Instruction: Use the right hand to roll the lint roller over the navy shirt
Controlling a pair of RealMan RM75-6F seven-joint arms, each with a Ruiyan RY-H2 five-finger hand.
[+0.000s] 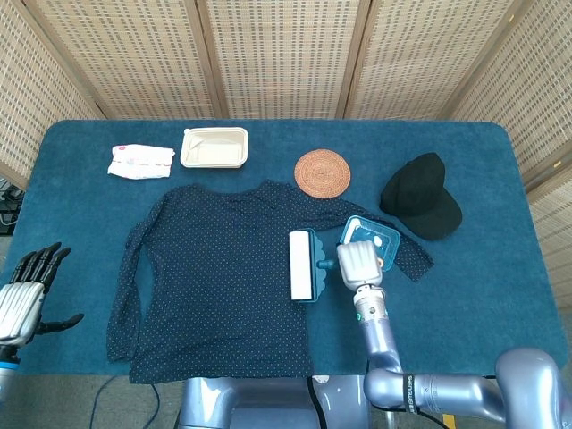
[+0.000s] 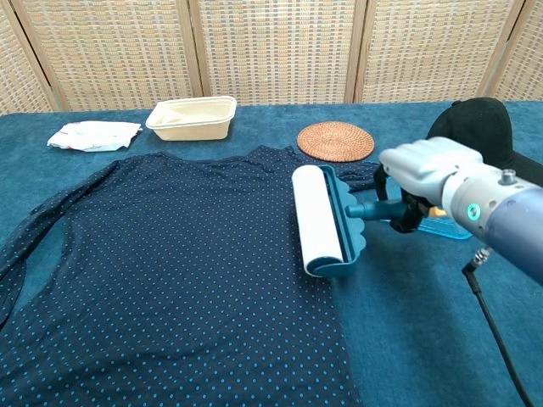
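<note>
Coaster and cap lie beyond lint roller.
</note>
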